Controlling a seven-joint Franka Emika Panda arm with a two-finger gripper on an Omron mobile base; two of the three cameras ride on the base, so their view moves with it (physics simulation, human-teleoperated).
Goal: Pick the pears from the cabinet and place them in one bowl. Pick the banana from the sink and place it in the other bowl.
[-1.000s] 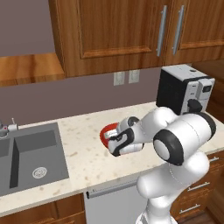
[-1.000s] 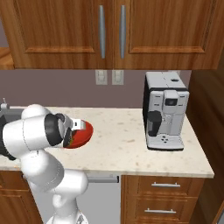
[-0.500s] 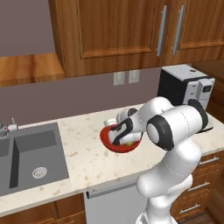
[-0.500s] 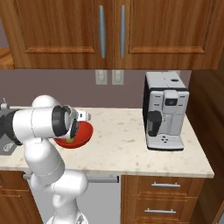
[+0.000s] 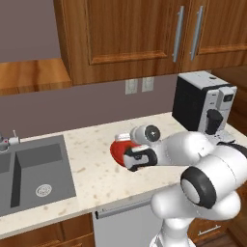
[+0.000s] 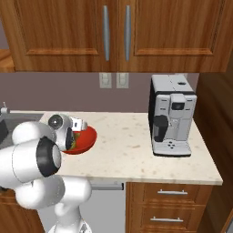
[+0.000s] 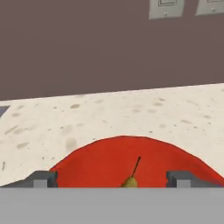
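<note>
The red bowl [image 5: 117, 148] stands on the counter, also seen from the other side as the red bowl [image 6: 86, 138]. My gripper [image 5: 129, 159] hangs low over its near rim. In the hand view the fingertips [image 7: 42, 179] stand wide apart, so the gripper [image 7: 111, 180] is open. A yellow-green pear [image 7: 130, 182] with a dark stem lies in the red bowl [image 7: 127, 159] between and beyond them, touching neither. The cabinet's open shelf [image 5: 29, 76] is up at the left and the dark grey sink [image 5: 34, 173] is below it. The banana and the other bowl are out of view.
A black and white coffee machine [image 5: 200, 102] stands at the counter's right end. Wall outlets [image 5: 137, 86] sit behind the bowl. Closed cabinet doors [image 5: 144, 34] hang above. My white arm's elbow [image 5: 212, 185] bulks over the counter's front edge.
The fingers have spread wide and the pear now lies loose in the red bowl. The arm's elbow has swung toward the camera while the hand stayed over the bowl.
</note>
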